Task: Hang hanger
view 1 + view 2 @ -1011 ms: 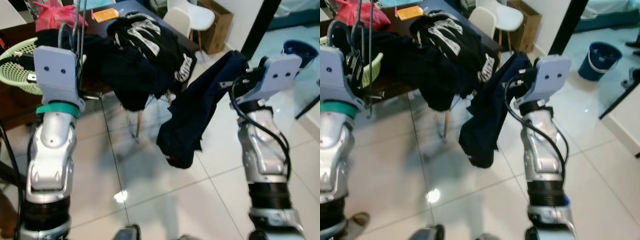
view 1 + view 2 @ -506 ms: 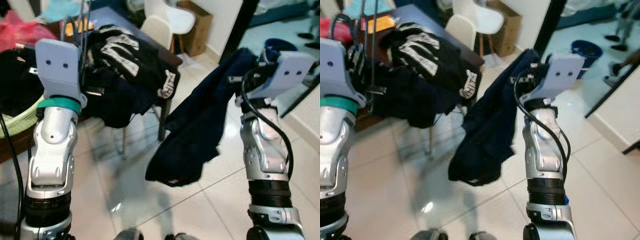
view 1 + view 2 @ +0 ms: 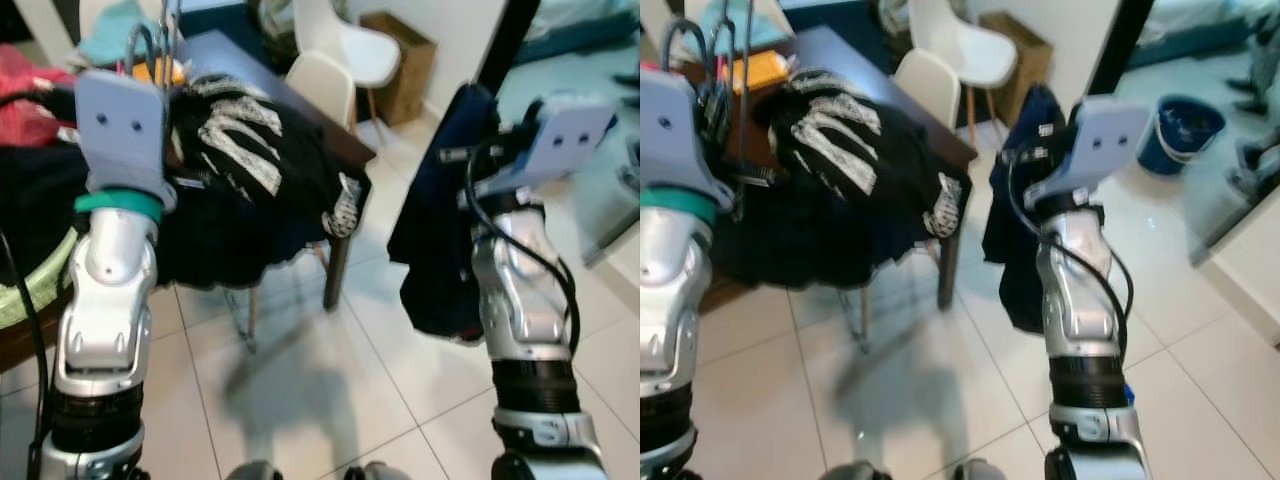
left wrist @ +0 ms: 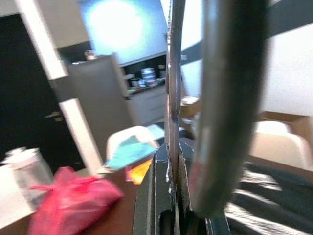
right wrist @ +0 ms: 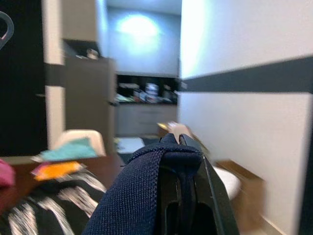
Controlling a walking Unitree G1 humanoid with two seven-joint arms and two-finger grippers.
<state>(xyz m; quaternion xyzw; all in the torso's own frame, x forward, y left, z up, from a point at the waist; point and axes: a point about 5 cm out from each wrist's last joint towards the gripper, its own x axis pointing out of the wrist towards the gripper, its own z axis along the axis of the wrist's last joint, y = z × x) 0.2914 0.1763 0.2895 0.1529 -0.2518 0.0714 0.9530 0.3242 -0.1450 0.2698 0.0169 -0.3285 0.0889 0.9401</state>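
Note:
My left gripper (image 4: 172, 196) is raised at the left and shut on the thin metal wire of a hanger (image 4: 172, 73); the hanger's wires (image 3: 737, 110) rise beside the grey wrist plate. My right gripper (image 5: 183, 152) is held up at the right, shut on a dark navy garment (image 3: 435, 230). The garment drapes over the fingers and hangs down along the right forearm, above the floor. Most of the hanger's shape is hidden behind my left wrist.
A dark table (image 3: 345, 140) ahead carries a pile of black clothes with white print (image 3: 250, 150), a pink bag (image 3: 30, 85) and a green basket (image 3: 20, 290). White chairs (image 3: 340, 50) and a cardboard box (image 3: 405, 45) stand behind it. A blue bucket (image 3: 1185, 130) sits at the right.
The whole view has shifted, so the camera moved. The navy garment, spread out to the left before, now hangs straight down close to my right arm. Both grippers keep their hold.

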